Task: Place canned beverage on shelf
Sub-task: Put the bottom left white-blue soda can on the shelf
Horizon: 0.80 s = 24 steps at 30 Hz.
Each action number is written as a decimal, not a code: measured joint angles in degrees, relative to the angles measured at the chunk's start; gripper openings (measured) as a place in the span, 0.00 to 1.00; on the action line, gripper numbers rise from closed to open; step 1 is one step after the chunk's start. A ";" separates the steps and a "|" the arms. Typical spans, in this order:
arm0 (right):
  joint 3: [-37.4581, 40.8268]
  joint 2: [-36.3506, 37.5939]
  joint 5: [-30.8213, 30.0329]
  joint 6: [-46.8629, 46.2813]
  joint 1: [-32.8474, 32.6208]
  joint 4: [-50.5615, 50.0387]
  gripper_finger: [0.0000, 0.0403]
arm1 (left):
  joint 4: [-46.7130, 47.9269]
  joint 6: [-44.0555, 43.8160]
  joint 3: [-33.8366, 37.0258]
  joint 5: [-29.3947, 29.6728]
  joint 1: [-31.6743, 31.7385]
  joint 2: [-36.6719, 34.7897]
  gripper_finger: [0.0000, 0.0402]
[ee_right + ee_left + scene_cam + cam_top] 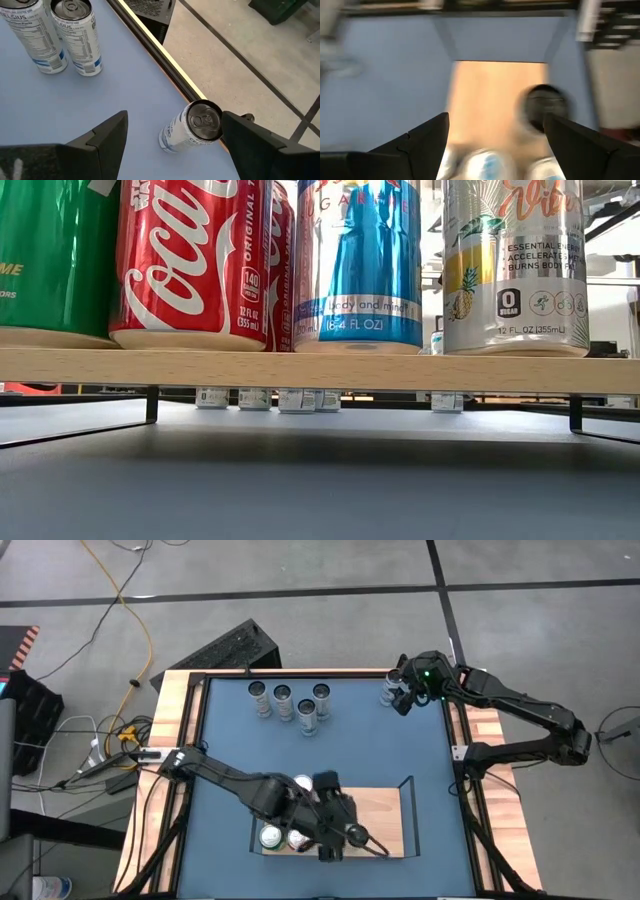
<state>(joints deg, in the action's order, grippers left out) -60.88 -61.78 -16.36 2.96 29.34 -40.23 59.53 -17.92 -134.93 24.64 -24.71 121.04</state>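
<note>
Only the low view reads the labels of the cans (190, 265) standing on the shelf (320, 370), at six o'clock on the table, where the left gripper (335, 840) hovers open and empty, while the right gripper (172, 145), at one o'clock, spreads wide around a silver can (192, 127) without touching it.

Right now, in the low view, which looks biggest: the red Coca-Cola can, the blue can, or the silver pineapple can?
1. Red Coca-Cola can, widest.
2. Silver pineapple can.
3. Blue can.
The last two look nearly alike; all tops are cut off, and nearness may differ.
</note>
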 joint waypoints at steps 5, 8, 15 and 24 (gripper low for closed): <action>0.00 0.00 -0.02 -0.30 0.00 -0.02 0.76 | 7.17 1.39 0.00 9.91 3.01 -5.34 0.77; 0.00 0.00 -0.02 -1.40 0.04 0.02 0.76 | 7.83 6.31 0.00 10.11 7.19 -8.06 0.77; -0.02 0.00 -0.05 0.88 0.04 -0.03 0.76 | 5.71 18.63 -0.02 -1.45 23.06 -11.07 0.77; -0.02 -0.02 -0.11 4.93 0.09 0.09 0.76 | 5.15 26.39 5.51 -15.95 41.15 -10.63 0.77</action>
<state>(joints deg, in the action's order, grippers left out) -60.90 -61.80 -16.47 7.89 29.43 -40.14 64.68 8.47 -129.43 8.69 16.45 110.41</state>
